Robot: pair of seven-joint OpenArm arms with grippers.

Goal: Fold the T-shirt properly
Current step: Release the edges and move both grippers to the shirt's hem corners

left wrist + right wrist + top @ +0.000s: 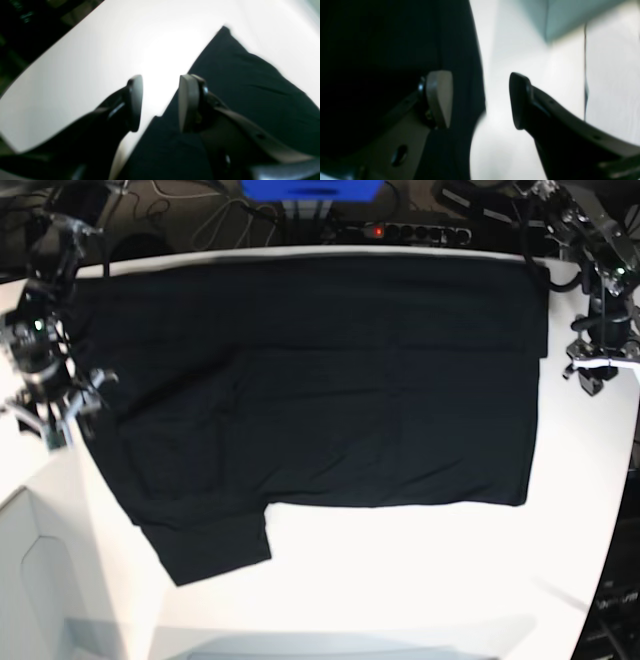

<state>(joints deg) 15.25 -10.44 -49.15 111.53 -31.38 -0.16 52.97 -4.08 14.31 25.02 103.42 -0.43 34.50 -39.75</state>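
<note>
The black T-shirt (pixel 330 380) lies flat on the white table (pixel 400 580), spread wide across its far half, with one sleeve (pixel 210 545) sticking out toward the front left. My left gripper (pixel 590 375) hovers at the shirt's right edge. In the left wrist view it (pixel 160 102) is open, with bare table showing between the pads and shirt fabric (pixel 250 82) under one finger. My right gripper (pixel 65 415) sits at the shirt's left edge. It (pixel 480 100) is open too, straddling the border of the shirt (pixel 382 50), and holds nothing.
A blue box (pixel 310 188), a power strip (pixel 400 230) and cables lie behind the table's far edge. The table's edge (pixel 37 62) runs close to my left gripper. Bare white tabletop stretches in front of the shirt.
</note>
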